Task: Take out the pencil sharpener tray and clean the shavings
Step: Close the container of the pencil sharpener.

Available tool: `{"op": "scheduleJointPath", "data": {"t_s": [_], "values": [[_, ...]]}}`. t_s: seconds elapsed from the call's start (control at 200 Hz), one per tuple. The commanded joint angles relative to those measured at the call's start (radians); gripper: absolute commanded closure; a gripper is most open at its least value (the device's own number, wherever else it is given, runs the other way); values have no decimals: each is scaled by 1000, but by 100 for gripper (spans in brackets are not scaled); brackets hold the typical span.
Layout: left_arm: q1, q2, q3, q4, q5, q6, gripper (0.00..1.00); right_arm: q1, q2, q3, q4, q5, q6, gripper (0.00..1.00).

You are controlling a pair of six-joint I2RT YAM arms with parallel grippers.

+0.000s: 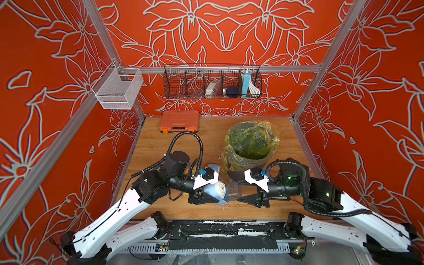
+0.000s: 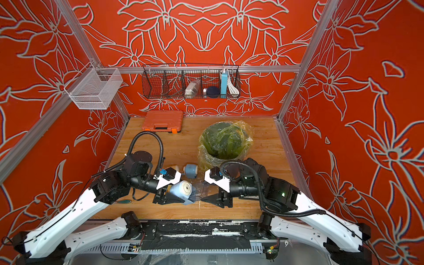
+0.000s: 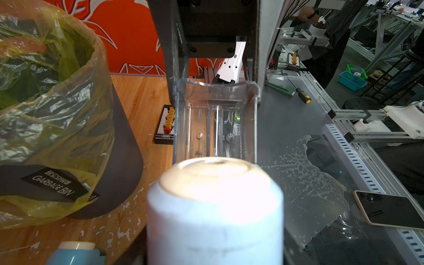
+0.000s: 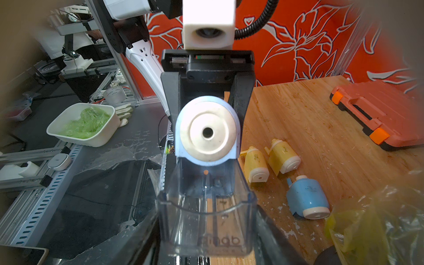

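My left gripper (image 1: 212, 197) is shut on a pale blue pencil sharpener (image 1: 215, 190) with a white front face (image 4: 207, 132), held high above the table's front edge. Its fingers (image 4: 171, 91) clamp the body's sides. A clear plastic tray (image 4: 206, 220) sticks out from under that face, and my right gripper (image 4: 206, 243) is shut on its outer end. The tray (image 3: 215, 119) spans the gap between both grippers (image 2: 199, 191) and looks almost empty. Pale shavings (image 4: 289, 234) fleck the wood near the bin (image 3: 120, 232).
A dark garbage bin (image 1: 250, 146) lined with a yellow-green bag stands right behind the grippers. Two yellow sharpeners (image 4: 283, 158) and a blue one (image 4: 307, 199) lie on the table beside it. An orange tool case (image 1: 179, 121) sits at the back left, below wire baskets (image 1: 212, 81).
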Motion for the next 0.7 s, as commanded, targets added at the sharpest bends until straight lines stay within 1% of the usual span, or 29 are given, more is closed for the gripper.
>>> {"op": "scheduleJointPath", "data": {"t_s": [0.0,0.365,0.696], "values": [[-8,-6,6,75,32,-1,100,20,16,27,19,-31,5,100],[-14,-8,5,77,30,-2,100,37,56,13,30,-65,15,100],[-25,-3,1,86,32,-7,100,39,141,33,46,-62,-15,100]]}}
